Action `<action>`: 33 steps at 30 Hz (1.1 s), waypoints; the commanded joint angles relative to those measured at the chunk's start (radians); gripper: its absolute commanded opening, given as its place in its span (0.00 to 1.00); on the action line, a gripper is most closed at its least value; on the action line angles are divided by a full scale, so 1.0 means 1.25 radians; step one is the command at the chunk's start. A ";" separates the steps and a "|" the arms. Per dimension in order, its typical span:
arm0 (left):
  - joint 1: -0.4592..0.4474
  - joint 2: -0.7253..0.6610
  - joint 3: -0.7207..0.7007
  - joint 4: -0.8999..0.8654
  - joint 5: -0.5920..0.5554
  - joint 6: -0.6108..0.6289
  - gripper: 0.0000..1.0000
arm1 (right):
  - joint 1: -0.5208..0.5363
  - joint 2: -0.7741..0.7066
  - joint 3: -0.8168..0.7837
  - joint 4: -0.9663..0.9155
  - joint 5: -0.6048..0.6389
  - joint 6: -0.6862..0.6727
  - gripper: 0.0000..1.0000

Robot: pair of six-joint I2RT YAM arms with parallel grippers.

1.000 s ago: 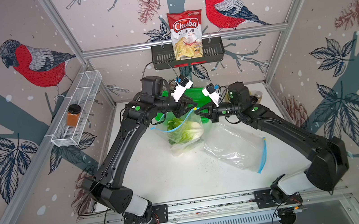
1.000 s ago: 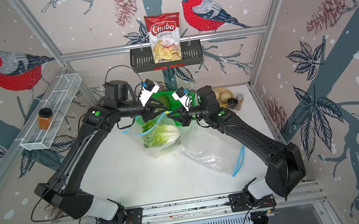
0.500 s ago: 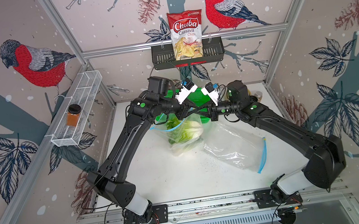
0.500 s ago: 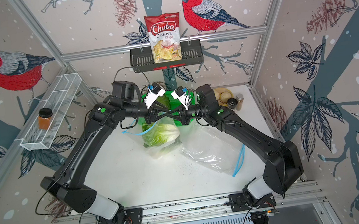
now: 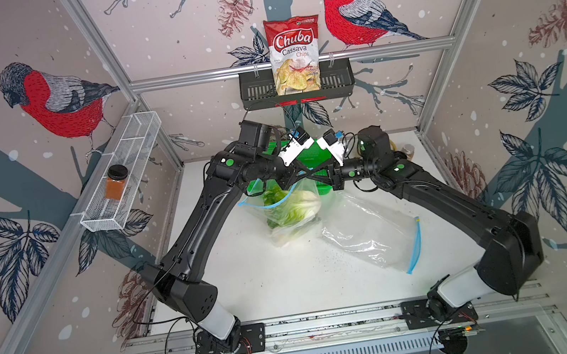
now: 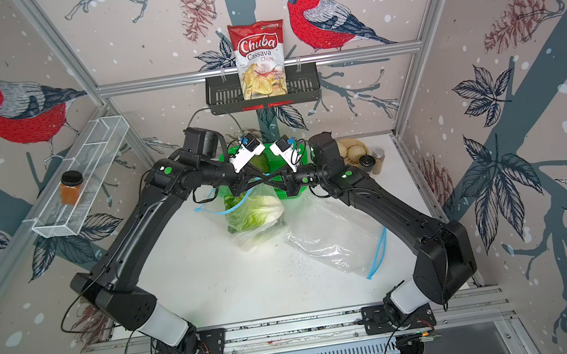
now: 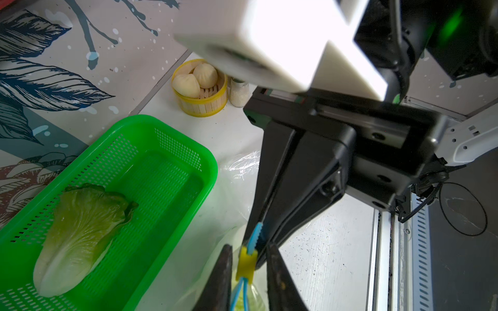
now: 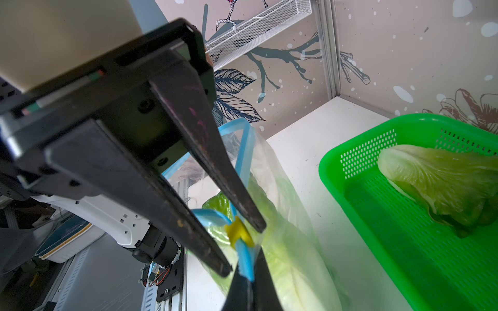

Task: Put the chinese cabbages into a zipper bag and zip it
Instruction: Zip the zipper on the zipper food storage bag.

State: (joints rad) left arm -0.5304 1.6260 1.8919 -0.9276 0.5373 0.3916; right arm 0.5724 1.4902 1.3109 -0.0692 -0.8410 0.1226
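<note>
Tight work at the bag (image 8: 285, 194) zip, beside the basket (image 7: 213, 172) rim.
Your left gripper (image 7: 248, 250) straddles the slider (image 7: 245, 262), spread; right gripper (image 8: 249, 288) pinches the strip (image 7: 256, 237), tips shut. Bagged cabbages (image 6: 260, 210); one cabbage (image 7: 80, 229) in basket.

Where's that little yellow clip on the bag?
In the left wrist view, the yellow zipper slider sits on the zipper bag's blue track, between the left gripper's open fingers, beside the right gripper pinching that track.
</note>
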 commanded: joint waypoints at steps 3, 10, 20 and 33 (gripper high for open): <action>-0.001 0.010 0.014 -0.017 -0.019 0.008 0.20 | -0.001 0.007 0.014 0.020 -0.018 -0.014 0.00; -0.001 0.017 0.031 -0.016 -0.045 0.012 0.12 | -0.004 0.011 0.021 0.019 -0.020 -0.016 0.00; -0.001 0.010 0.026 -0.022 -0.081 0.009 0.06 | -0.010 0.010 0.023 0.023 -0.013 -0.012 0.00; -0.001 -0.055 -0.054 -0.026 -0.178 -0.006 0.04 | -0.041 -0.029 -0.034 0.115 -0.001 0.055 0.00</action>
State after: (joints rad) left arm -0.5343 1.5745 1.8416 -0.9276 0.4076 0.3927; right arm 0.5404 1.4712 1.2800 -0.0345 -0.8448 0.1375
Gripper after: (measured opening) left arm 0.097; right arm 0.052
